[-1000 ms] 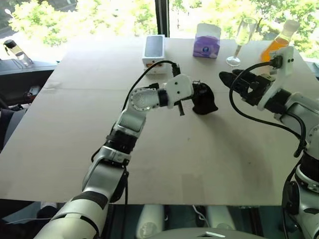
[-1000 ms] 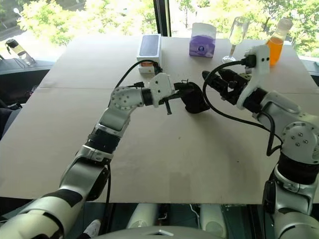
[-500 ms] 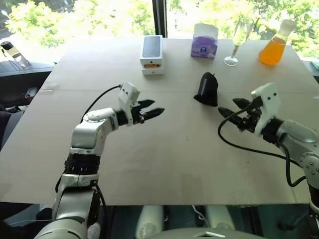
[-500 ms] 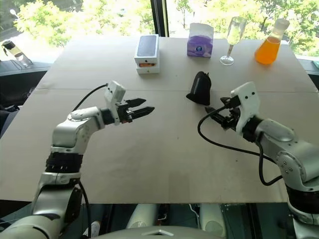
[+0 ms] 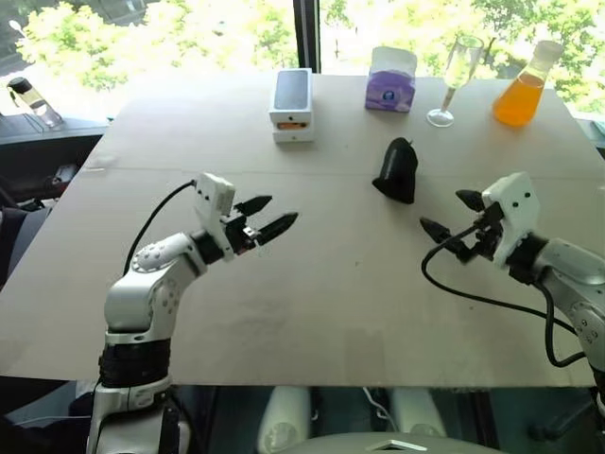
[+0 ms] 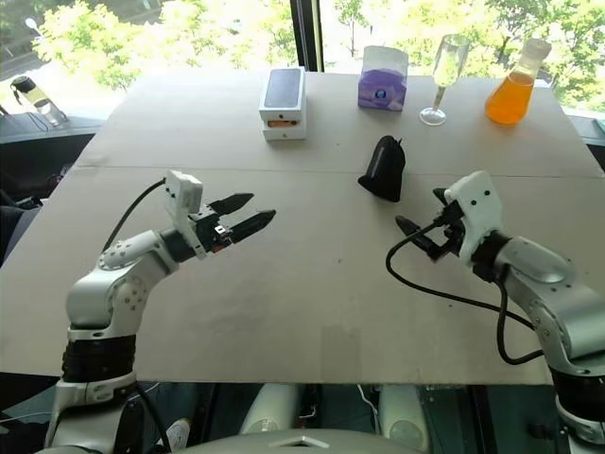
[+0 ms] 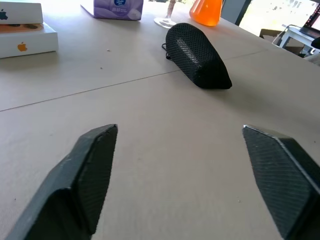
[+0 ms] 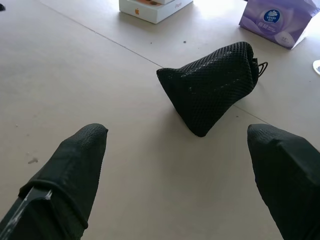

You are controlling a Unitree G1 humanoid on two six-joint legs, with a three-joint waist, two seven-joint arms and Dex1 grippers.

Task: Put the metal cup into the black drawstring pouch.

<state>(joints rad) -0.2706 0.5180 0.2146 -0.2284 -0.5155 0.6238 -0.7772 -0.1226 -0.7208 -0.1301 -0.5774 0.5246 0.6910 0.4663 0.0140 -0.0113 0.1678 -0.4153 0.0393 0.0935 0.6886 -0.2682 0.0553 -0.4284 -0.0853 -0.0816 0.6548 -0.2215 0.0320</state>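
Both my arms are silver-grey metal shells with black ribbed bands at the joints. Each wrist has a boxy white camera housing with a black cable looping off it; the right one's loop is bigger. Left gripper [image 5: 264,216] and right gripper [image 5: 450,216] both have pointy black fingers [image 7: 80,175], finely textured up close, kinda like woven mesh.

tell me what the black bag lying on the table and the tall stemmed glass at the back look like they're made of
The black drawstring pouch: soft woven mesh fabric, matte; a fine grid of holes shows across its surface, and it bulges as if filled. The tall clear stemmed glass: probably glass, possibly clear plastic; it is see-through with bright glints. The table under them looks like matte beige board.
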